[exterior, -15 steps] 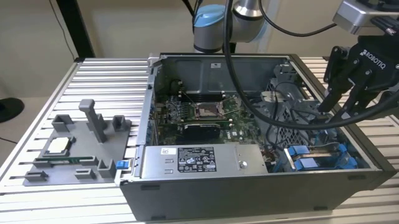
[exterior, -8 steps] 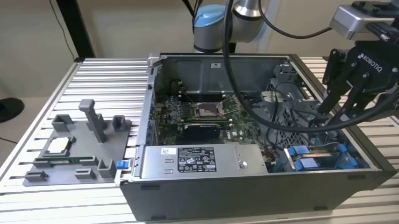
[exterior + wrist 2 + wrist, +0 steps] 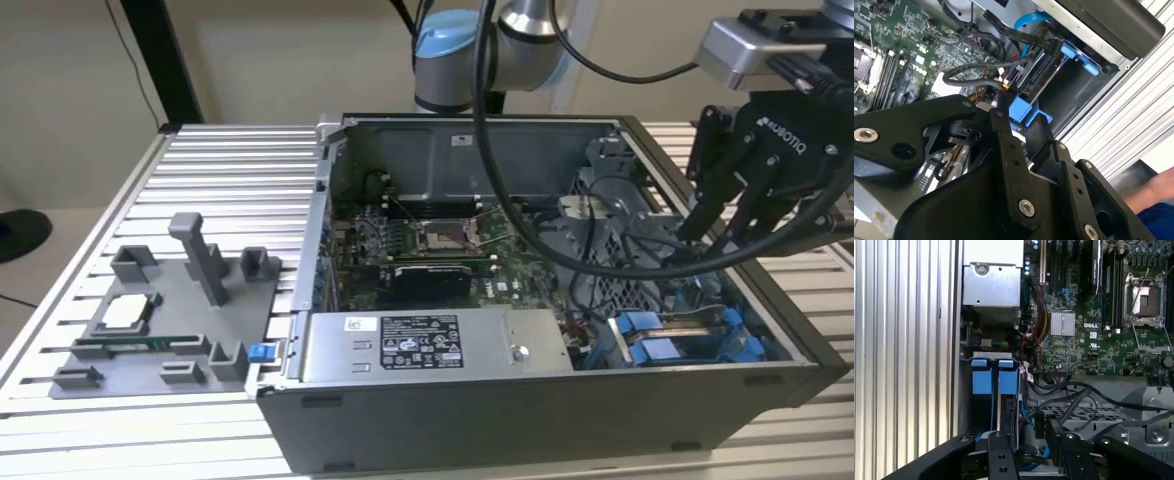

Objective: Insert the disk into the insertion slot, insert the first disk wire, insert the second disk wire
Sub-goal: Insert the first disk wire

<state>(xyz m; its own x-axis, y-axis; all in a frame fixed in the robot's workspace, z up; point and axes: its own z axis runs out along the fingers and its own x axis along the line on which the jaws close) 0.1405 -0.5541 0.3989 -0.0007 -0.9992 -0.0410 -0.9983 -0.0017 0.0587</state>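
In the exterior view the gripper [image 3: 718,232] hangs above the right-hand end of the computer case [image 3: 534,420], its fingers [image 3: 999,460] apart and gripping nothing I can see. The disk [image 3: 658,350] sits in its slot [image 3: 990,355], close by at about seven o'clock from the gripper.

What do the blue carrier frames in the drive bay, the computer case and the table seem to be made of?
The blue carrier frames look like moulded plastic: even bright colour, soft sheen, rounded tabs. The computer case seems to be dark-coated sheet metal: thin flat walls with folded edges. The table is probably aluminium: pale silver ribbed slats with a matte shine.
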